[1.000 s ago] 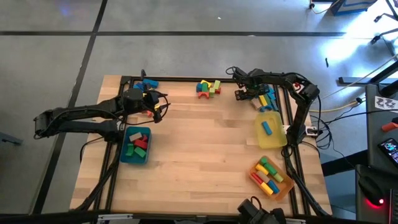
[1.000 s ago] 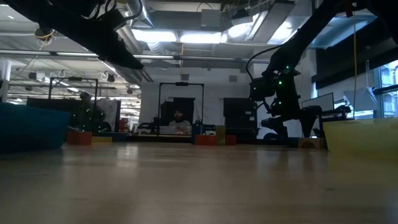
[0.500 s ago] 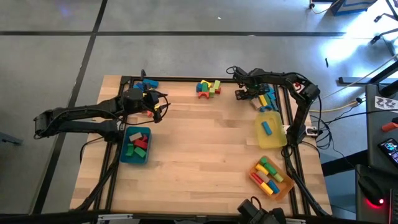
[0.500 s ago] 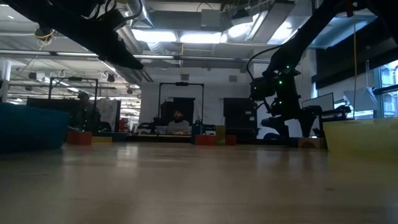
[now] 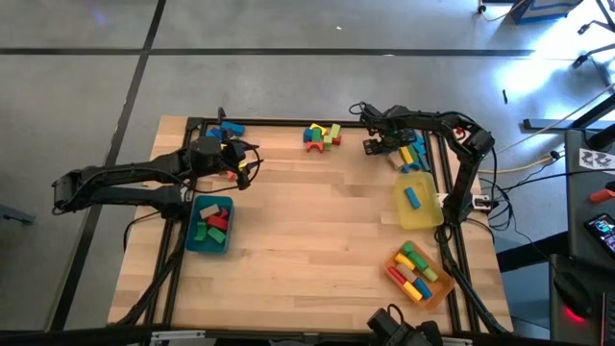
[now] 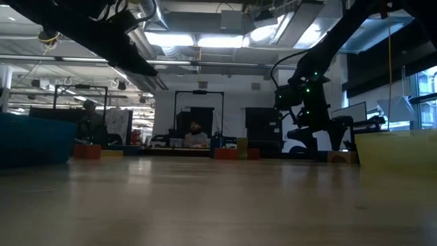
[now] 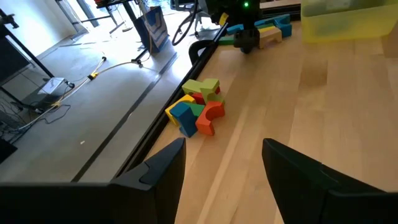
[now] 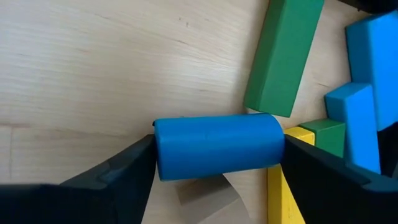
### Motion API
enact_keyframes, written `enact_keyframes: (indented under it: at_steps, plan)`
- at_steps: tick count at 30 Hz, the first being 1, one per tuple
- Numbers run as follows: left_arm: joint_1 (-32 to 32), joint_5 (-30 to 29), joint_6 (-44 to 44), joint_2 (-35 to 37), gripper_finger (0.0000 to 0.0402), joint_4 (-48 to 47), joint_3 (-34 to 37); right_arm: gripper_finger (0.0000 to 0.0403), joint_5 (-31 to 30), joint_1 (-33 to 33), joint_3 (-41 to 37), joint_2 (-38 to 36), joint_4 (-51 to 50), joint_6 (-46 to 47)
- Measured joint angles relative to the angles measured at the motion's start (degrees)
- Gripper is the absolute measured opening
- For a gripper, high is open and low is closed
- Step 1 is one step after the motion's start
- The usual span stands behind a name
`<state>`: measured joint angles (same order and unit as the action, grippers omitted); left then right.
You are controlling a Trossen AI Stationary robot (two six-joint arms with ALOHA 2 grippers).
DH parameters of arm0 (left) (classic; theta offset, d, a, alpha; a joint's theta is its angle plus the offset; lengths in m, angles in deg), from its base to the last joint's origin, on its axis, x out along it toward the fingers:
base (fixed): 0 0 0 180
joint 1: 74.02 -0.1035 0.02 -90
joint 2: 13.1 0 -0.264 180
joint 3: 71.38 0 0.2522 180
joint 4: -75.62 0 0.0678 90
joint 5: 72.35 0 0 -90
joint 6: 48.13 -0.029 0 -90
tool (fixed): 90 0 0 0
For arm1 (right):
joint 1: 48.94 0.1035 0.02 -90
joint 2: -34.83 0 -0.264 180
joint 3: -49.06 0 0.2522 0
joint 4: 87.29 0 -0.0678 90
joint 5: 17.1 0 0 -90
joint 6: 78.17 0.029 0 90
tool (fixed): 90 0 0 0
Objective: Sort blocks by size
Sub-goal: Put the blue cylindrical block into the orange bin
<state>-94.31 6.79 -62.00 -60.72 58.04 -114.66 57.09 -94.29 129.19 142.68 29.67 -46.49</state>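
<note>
Cylinder, blue (image 8: 217, 145): at table's one o'clock, lying between right gripper's (image 5: 377, 145) fingers, which have just narrowed from full spread onto its ends; contact unclear. Pick for sorting likely underway. Left gripper (image 7: 222, 163): between ten and eleven o'clock, open, empty.

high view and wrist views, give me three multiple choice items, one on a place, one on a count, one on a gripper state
1. Where does the yellow tray sit?
A. right edge
B. left edge
C. table middle

2. How many blocks lie in the yellow tray?
A. none
B. one
C. five

3. What is between the right gripper's fingers?
A. nothing
B. green bar
C. blue cylinder

Answers: 1 A, in the high view it lies by the right rail. 2 B, a single blue block shows in it. 3 C, the right wrist view shows the blue cylinder spanning the gap between both fingers.
</note>
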Motion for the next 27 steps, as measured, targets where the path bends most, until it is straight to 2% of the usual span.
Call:
enact_keyframes:
  at_steps: [12,23,27]
  plan:
    - [0.0,0.0,0.0,0.0,0.0196,0.0,0.0,0.0306,0.6,0.0,-0.1,-0.8,-1.4,-2.2]
    - [0.0,0.0,0.0,0.0,0.0196,0.0,0.0,0.0304,7.4,1.2,2.1,-9.5,-4.0,-4.0]
    - [0.0,0.0,0.0,0.0,0.0196,-0.1,0.0,0.0303,12.3,3.4,2.2,-12.5,-5.9,-4.2]
